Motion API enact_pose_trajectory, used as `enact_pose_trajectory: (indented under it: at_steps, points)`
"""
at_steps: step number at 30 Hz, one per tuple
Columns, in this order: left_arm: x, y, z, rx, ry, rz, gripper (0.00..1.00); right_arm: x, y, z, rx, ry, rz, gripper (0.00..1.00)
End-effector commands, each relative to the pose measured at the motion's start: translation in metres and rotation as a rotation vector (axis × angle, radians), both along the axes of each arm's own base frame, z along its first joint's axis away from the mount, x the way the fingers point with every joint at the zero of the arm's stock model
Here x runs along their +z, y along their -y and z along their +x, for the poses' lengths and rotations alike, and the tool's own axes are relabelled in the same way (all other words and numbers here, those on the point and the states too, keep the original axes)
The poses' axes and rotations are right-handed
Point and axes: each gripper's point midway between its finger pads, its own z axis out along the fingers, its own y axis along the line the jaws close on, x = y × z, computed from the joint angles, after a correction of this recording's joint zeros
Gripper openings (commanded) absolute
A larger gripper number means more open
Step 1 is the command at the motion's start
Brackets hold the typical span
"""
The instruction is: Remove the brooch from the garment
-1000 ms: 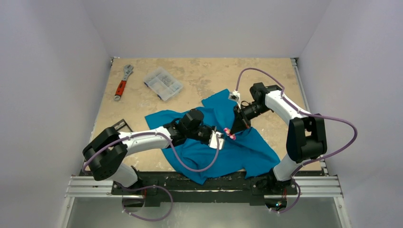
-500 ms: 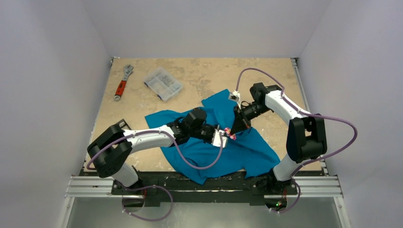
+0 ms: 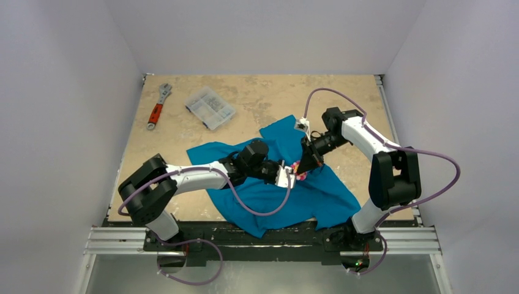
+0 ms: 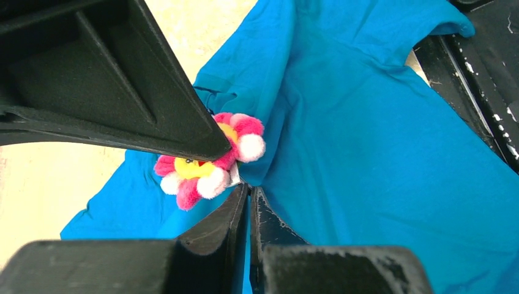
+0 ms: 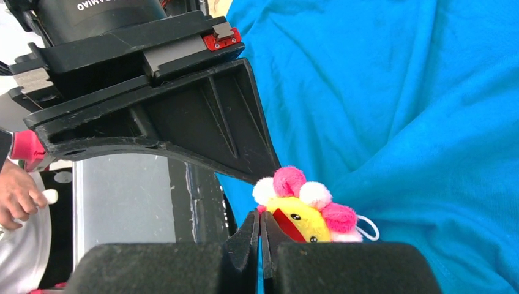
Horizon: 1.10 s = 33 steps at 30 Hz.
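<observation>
The teal garment (image 3: 306,193) lies crumpled on the table near the arms. The brooch (image 3: 295,169), pink and white petals round a yellow face, is held above it by my right gripper. My right gripper (image 3: 300,166) is shut, its tips pinching the brooch's edge (image 5: 306,211). My left gripper (image 3: 287,176) is closing right below the brooch (image 4: 208,160). The two grippers' tips almost touch. In the left wrist view the right gripper's finger (image 4: 122,92) covers part of the brooch.
A red-handled wrench (image 3: 156,109) and a clear plastic parts box (image 3: 210,108) lie at the table's far left. Bare tabletop (image 3: 257,92) lies behind the garment. The black base rail (image 3: 275,236) runs along the near edge. A person's hand (image 5: 18,190) shows beyond it.
My left arm has reached further right, bringing its gripper up against the brooch and the right gripper's tips. The right gripper has stayed still.
</observation>
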Motion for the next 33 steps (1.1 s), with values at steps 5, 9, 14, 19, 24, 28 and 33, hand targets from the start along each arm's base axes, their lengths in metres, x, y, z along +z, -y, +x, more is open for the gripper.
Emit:
enact_pose_trajectory:
  at_steps: [5, 9, 14, 19, 24, 28, 33]
  points:
    - [0.049, 0.024, 0.013, 0.000, 0.077, -0.150, 0.00, 0.009, -0.006, -0.006, 0.009, -0.004, 0.037, 0.00]
    - [0.054, 0.014, 0.007, -0.008, 0.090, -0.150, 0.01, 0.010, -0.005, 0.000, 0.013, 0.022, 0.022, 0.00]
    - [0.053, -0.017, -0.001, -0.014, 0.075, -0.120, 0.15, 0.014, -0.005, 0.006, 0.023, 0.048, 0.019, 0.00]
    - [0.050, -0.040, -0.002, -0.023, 0.102, -0.090, 0.34, 0.012, -0.006, 0.008, 0.021, 0.049, 0.024, 0.00]
    - [0.030, -0.037, -0.015, -0.076, 0.122, -0.060, 0.34, 0.014, -0.007, 0.008, 0.023, 0.035, 0.034, 0.00]
    - [0.025, -0.025, -0.011, -0.090, 0.152, -0.058, 0.34, 0.014, -0.006, 0.007, 0.028, 0.026, 0.031, 0.00]
    - [0.019, -0.012, -0.003, -0.105, 0.190, -0.048, 0.34, 0.013, -0.006, 0.004, 0.032, 0.017, 0.027, 0.00]
